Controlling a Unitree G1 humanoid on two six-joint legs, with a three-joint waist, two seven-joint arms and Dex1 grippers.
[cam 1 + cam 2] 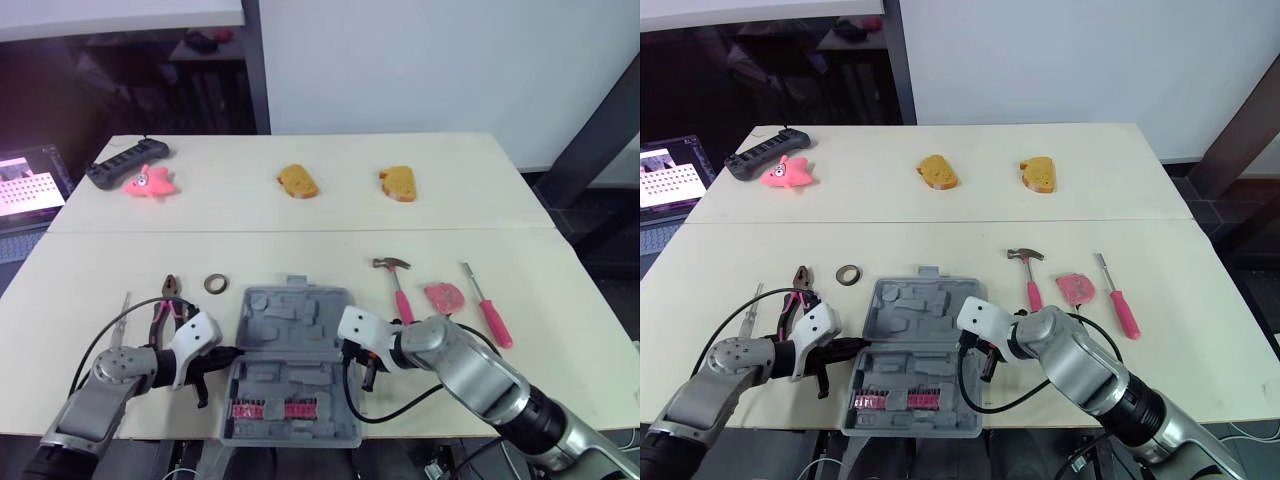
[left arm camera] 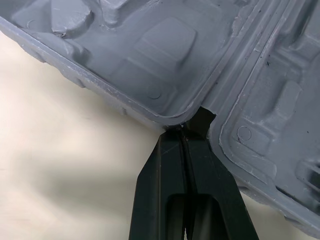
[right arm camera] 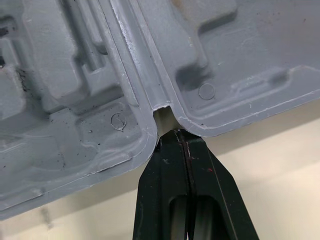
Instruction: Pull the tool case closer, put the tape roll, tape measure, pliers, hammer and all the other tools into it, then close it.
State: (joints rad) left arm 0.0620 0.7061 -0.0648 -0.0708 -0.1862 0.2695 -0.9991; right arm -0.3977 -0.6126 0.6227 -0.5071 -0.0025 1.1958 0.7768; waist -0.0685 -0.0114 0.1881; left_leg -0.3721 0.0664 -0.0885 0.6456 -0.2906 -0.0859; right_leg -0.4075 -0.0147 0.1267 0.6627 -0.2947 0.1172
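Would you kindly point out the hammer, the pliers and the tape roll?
hammer (image 1: 391, 264), left eye view, steel head
pliers (image 1: 170, 287), left eye view, dark head
tape roll (image 1: 208, 285), left eye view, ring's rim

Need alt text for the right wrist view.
The right gripper, its two black fingers pressed together, has its tips at the hinge notch on the edge of the open grey moulded-plastic tool case. A cream tabletop lies alongside the case.

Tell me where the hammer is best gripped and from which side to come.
Grip the hammer at the middle of its pink handle, coming down from above with the jaws across the handle. It lies flat on the table, steel head away from the robot, so the narrow handle is free on both sides. The right gripper is probably nearer.
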